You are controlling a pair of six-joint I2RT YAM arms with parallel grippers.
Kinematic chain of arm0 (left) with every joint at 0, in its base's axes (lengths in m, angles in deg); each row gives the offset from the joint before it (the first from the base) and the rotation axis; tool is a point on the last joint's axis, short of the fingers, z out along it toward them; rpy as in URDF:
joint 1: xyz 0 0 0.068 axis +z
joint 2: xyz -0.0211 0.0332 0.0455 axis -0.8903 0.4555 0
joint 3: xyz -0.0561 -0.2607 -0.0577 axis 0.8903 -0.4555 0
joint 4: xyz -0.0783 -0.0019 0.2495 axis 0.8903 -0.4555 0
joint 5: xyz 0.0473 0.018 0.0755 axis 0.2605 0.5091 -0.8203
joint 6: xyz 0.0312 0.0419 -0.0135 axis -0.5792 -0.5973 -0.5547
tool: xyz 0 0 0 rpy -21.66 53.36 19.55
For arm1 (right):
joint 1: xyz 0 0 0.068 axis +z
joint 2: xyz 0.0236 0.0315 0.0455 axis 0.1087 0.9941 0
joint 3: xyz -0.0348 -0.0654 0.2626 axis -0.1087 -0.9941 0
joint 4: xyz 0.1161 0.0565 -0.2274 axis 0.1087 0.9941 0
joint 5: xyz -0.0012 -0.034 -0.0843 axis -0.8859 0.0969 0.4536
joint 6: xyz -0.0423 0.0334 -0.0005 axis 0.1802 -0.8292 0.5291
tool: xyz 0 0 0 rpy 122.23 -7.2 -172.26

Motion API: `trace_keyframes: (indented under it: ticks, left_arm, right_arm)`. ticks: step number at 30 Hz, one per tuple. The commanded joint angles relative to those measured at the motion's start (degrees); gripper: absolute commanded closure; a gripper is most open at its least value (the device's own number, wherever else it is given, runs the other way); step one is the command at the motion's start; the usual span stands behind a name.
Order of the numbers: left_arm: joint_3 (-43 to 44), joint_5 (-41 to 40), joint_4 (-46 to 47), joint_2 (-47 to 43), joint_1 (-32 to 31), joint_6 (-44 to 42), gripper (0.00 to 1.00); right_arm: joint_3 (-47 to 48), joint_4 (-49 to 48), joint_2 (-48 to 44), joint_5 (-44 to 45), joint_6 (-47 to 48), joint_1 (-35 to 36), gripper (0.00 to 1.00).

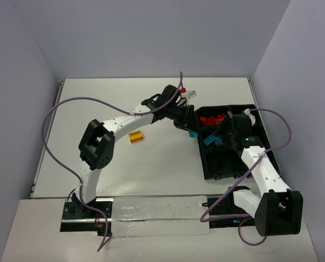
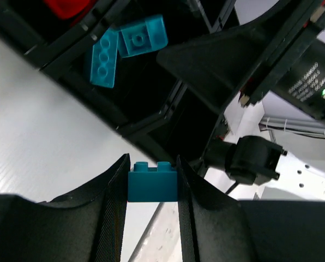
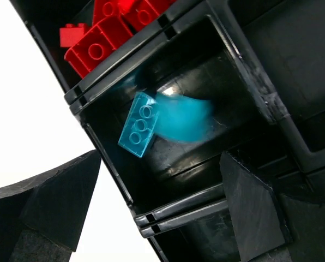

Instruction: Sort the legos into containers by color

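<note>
While the left gripper (image 2: 152, 170) is clamped on a single cyan brick (image 2: 152, 184), studs upward between its two black fingers (image 2: 114, 207), the right gripper (image 3: 160, 164) hangs with its jaws spread wide and nothing between them. The black tray (image 1: 263, 143) of joined bins lies along the right edge of the worktop (image 1: 97, 103), reaching toward the far right corner. The held brick sits at the tray's left wall, on the side facing the middle of the worktop; whether it is over the wall or just outside it cannot be told.

Bin contents:
- The red bricks (image 3: 100, 41) are heaped in the bin nearer the far edge.
- The two cyan bricks (image 2: 103, 57) lie in the adjoining bin, touching at one corner. The right gripper is directly above this bin. In the right wrist view one of the pair appears only as a blur.

Outside the tray, a yellow-orange brick (image 1: 135, 136) rests near the middle of the worktop, well apart from the tray.
</note>
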Motion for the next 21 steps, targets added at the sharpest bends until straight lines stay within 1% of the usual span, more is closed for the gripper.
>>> trace_keyframes:
  ticks: [1,5,12,15,17,18,21]
  left_arm:
    - [6.9,-0.4,1.4,4.2,-2.3,1.1,1.0]
    - [14.4,-0.5,-1.3,9.7,-2.4,0.0,1.0]
    - [22.4,0.9,-2.2,17.2,-3.0,-0.3,1.0]
    - [24.7,2.0,-2.1,19.7,-3.2,0.0,1.0]
    - [27.2,2.9,-1.9,23.0,-3.3,0.9,1.0]
    - [28.0,3.1,-1.9,23.0,-3.4,1.1,1.0]
    - [31.1,4.3,-1.9,25.4,-3.6,2.3,0.87]
  right_arm:
    - [1.8,0.5,-1.4,3.2,-0.1,-0.3,0.02]
    - [2.2,0.3,-4.8,5.3,-0.9,-0.3,0.02]
    - [0.0,0.4,-13.0,10.2,-2.1,-0.3,0.02]
    - [-0.5,1.3,-14.6,11.1,-2.1,-0.3,0.02]
    - [-0.5,2.6,-15.7,12.0,-2.2,-0.2,0.02]
    - [-0.4,2.7,-15.7,12.0,-2.1,-0.3,0.02]
    - [-0.1,3.3,-16.6,12.6,-1.5,-0.3,0.02]
